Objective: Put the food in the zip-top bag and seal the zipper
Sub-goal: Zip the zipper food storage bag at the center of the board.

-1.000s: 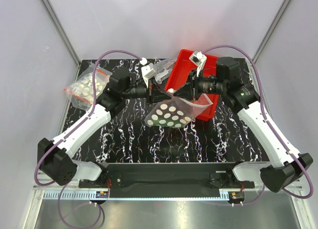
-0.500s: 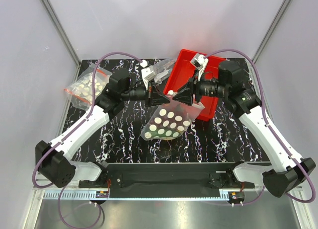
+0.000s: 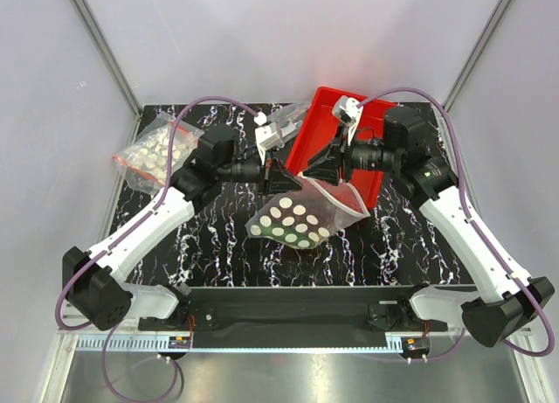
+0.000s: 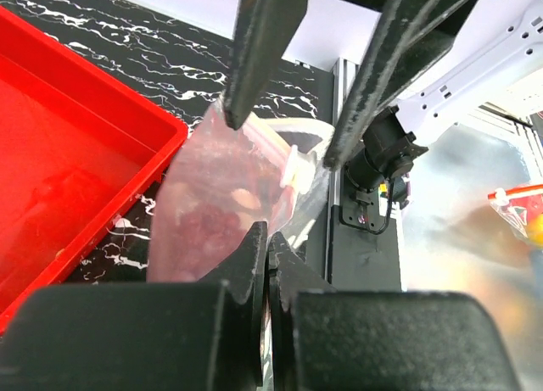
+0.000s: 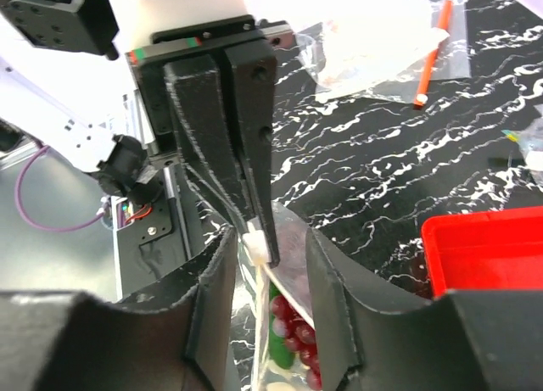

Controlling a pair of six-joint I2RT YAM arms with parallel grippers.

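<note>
Two tools meet at one edge: the left tool point(image 4: 265, 259) is pinched shut on the film of the zip-top bag point(image 3: 293, 218), while the right tool point(image 5: 270, 238) straddles that edge with fingers apart. The bag hangs between them over the worktop point(image 3: 393, 237), beside the red tray point(image 3: 323, 128), with the grape bunch point(image 5: 293, 323) and cucumber point(image 5: 278, 344) low inside. The film looks thin, limp and slick, and the load is bottom-heavy, so it will probably sag; the stiffer mouth edge near its ends seems the best hold.

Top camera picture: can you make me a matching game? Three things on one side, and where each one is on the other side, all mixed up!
Things:
1. clear plastic bag with white dots
2. red plastic tray
3. small clear bag of pale round pieces

Places:
A. far left of the black marbled table
B. right half of the table, at the back
C. pinched in the left tool

Pairs: 1-C, 2-B, 3-A
</note>
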